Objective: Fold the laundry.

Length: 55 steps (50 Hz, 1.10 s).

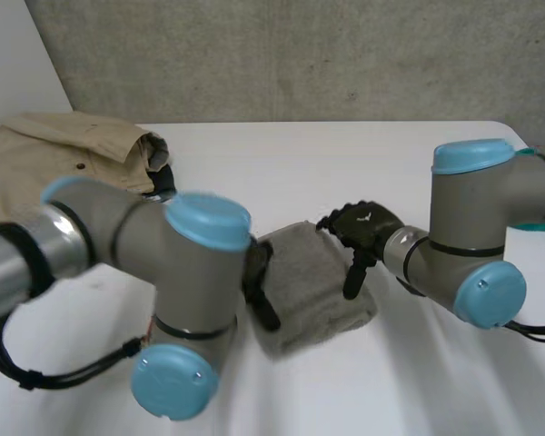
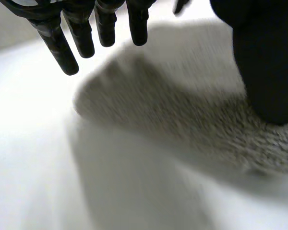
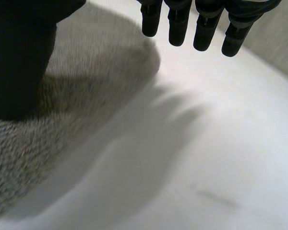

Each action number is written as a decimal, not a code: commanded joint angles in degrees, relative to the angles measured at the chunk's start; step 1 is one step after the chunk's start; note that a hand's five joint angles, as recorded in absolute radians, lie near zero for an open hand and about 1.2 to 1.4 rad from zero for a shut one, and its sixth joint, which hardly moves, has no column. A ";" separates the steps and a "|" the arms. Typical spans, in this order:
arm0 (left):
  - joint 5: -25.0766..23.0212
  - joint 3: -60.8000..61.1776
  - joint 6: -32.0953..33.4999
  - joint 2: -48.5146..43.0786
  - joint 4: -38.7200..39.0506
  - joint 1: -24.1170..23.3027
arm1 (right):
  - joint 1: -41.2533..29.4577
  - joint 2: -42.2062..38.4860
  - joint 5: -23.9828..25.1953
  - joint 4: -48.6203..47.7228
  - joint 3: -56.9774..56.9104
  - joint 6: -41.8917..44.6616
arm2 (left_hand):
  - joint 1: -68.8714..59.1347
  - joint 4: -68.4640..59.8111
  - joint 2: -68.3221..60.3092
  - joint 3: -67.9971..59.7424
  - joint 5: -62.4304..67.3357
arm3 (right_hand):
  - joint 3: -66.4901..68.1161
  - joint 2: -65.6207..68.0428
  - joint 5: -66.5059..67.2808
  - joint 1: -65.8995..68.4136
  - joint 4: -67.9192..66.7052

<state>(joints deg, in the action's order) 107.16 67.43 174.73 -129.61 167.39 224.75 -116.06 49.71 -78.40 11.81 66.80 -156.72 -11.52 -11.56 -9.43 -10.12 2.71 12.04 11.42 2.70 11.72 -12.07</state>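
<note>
As the grey towel [image 1: 316, 292] lies folded, left hand [image 1: 259, 275] and right hand [image 1: 363, 232] flank it, unclenched, empty.

free: table [image 1: 345, 163] far edge, middle, bare | blocked: far left corner, beige garment heap [image 1: 64, 154] | blocked: middle, grey towel [image 1: 313, 291] flanked by left hand [image 1: 259, 282] and right hand [image 1: 359, 232]

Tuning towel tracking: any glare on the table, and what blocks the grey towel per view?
Head view: even light, no glare on the table; the left arm overlaps the grey towel. Left wrist view: the left hand's thumb hides part of it. Right wrist view: the right hand's thumb does too.
</note>
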 commanded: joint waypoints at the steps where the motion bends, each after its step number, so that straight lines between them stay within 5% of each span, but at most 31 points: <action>1: -0.46 -0.02 0.34 12.26 4.25 1.57 | -1.10 11.54 -0.70 -10.39 12.03 6.95 | 1.52 1.56 -0.57 0.12 -2.71 | -2.04 -1.42 -2.70 -1.72 2.07; 6: -3.70 0.78 3.85 17.11 8.38 2.01 | -1.63 16.47 -0.09 -17.42 23.79 11.17 | 1.52 1.56 -0.57 0.12 -2.71 | -2.04 -1.42 -2.70 -1.72 2.07; 10: -11.69 1.04 9.39 17.64 9.53 3.50 | -2.24 18.40 0.35 -19.45 31.09 10.91 | 1.52 1.56 -0.57 0.12 -2.71 | -2.04 -1.42 -2.70 -1.72 2.07; 18: -36.72 1.39 17.39 17.90 8.74 6.66 | -3.21 18.06 3.08 -30.25 40.51 10.65 | 1.52 1.56 -0.57 0.12 -2.71 | -2.04 -1.42 -2.70 -1.72 2.07; 22: -43.86 1.30 17.22 17.90 8.04 7.54 | -3.30 16.04 3.34 -36.67 41.05 10.73 | 1.52 1.56 -0.57 0.12 -2.71 | -2.04 -1.42 -2.70 -1.72 2.07; 36: -45.55 2.44 17.04 17.90 8.04 7.46 | -3.30 8.66 3.34 -40.90 36.65 10.91 | 1.52 1.56 -0.57 0.12 -2.71 | -2.04 -1.42 -2.70 -1.72 2.07; 47: -45.55 2.62 17.04 17.90 8.21 7.63 | -3.56 6.99 3.43 -43.53 33.05 10.38 | 1.52 1.56 -0.57 0.12 -2.71 | 11.66 12.28 11.00 11.98 -11.63; 51: -45.55 2.62 16.96 17.99 8.21 7.63 | -3.91 5.32 3.52 -43.53 31.12 10.56 | 1.52 1.56 -0.57 0.12 -2.71 | 30.77 31.39 30.11 31.09 -30.74; 53: -45.55 2.54 16.96 17.99 8.21 7.72 | -4.00 4.88 3.69 -43.71 29.80 10.47 | 1.52 1.56 -0.57 0.12 -2.71 | 64.19 64.81 63.53 64.51 -64.17; 55: -45.55 2.36 16.96 18.08 8.21 7.72 | -3.91 4.87 3.70 -44.24 29.01 10.30 | 1.52 1.56 -0.57 0.12 -2.71 | 67.96 68.58 67.30 68.28 -67.93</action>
<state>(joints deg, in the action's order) 61.63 70.05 191.75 -111.65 175.61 232.37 -119.88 55.48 -74.86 -31.88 98.14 -146.29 -11.52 -11.56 -9.43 -10.11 2.71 55.02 55.73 41.50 51.31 -55.10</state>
